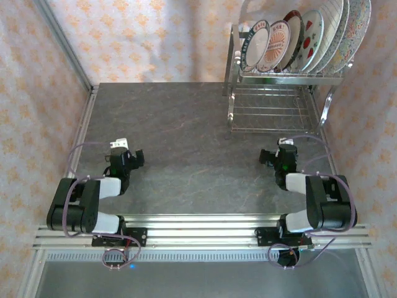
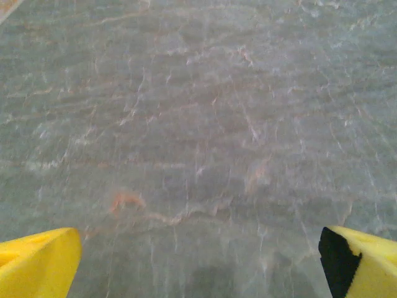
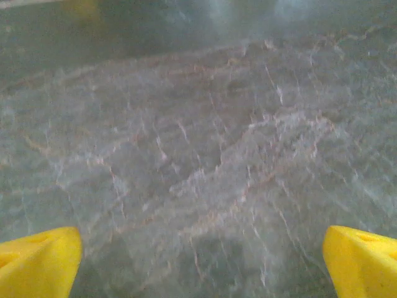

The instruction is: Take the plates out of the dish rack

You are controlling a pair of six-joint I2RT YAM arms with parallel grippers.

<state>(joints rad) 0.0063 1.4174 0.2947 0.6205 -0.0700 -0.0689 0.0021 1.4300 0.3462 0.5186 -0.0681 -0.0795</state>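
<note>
The left claw and the right claw hang spread wide and empty, low over the desk. The plates stand on edge in the dish rack at the far right corner. The right claw sits nearer, so it should probably pinch the outermost plate's rim and lift straight up.

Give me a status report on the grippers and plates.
Left gripper, right gripper open, empty, over table. Plates standing in rack, top shelf, far right. Nothing in the way.
</note>
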